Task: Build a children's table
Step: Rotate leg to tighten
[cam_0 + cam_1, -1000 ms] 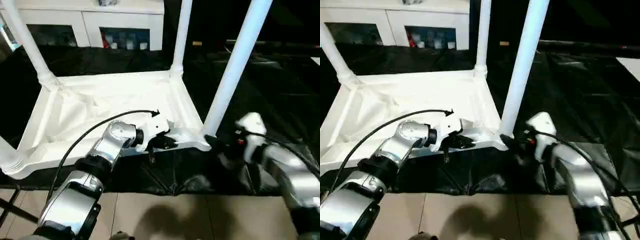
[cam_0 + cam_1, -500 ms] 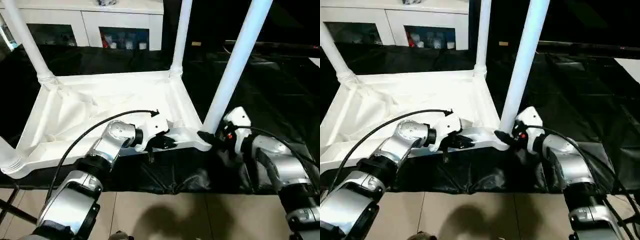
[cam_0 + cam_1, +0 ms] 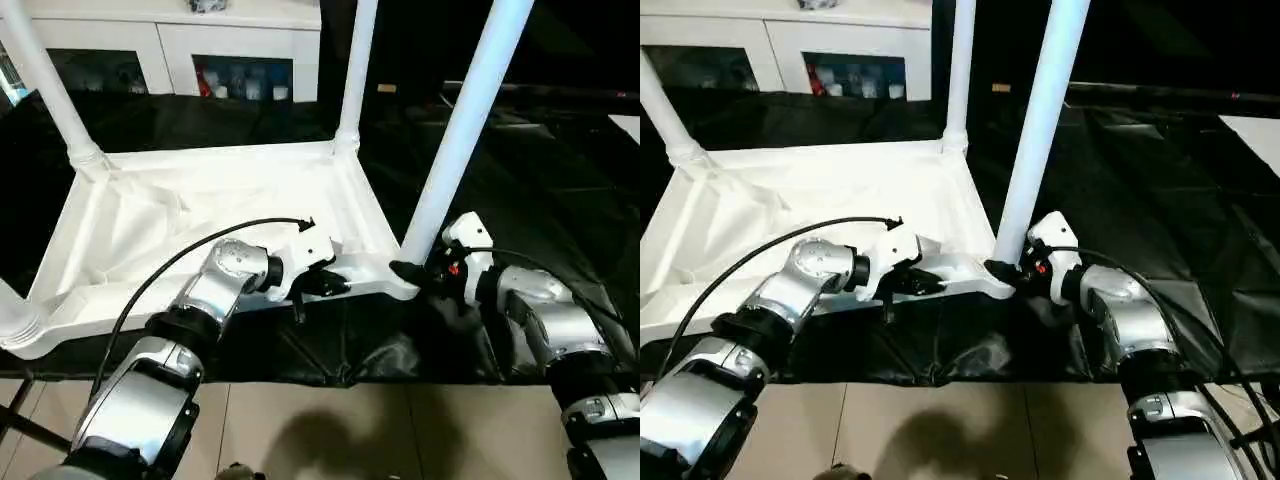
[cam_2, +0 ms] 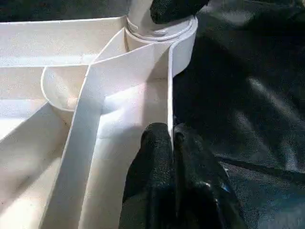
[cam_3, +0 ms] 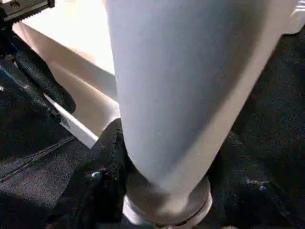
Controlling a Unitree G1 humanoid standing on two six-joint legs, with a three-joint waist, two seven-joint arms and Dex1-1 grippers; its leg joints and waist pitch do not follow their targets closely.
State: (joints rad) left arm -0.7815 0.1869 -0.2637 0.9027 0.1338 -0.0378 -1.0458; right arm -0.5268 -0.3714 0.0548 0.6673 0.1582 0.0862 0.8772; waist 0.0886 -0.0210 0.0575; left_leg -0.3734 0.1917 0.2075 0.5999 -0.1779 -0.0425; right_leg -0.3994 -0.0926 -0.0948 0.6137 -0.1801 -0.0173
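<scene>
The children's table (image 3: 200, 210) lies upside down on a black sheet, its ribbed underside facing up and white legs standing in the corner sockets. My left gripper (image 3: 335, 285) is shut on the thin near rim of the top (image 4: 167, 95), one finger (image 4: 155, 143) on each side of the wall. My right gripper (image 3: 412, 272) is at the near right corner. Its two fingers (image 5: 107, 167) clasp the base of the near right leg (image 3: 460, 130), just above the socket (image 4: 162, 33). Another leg (image 3: 355, 70) rises at the far right corner and one (image 3: 45, 80) at the far left.
A white glass-doored cabinet (image 3: 160, 40) stands behind the table. The black sheet (image 3: 540, 170) spreads out to the right and back, wrinkled under my forearms. Tan floor (image 3: 330, 430) shows at the front. A black cable (image 3: 170, 270) arcs over my left forearm.
My right gripper has moved left to the near right leg's base and its fingers have come in around it. The left gripper stays on the rim.
</scene>
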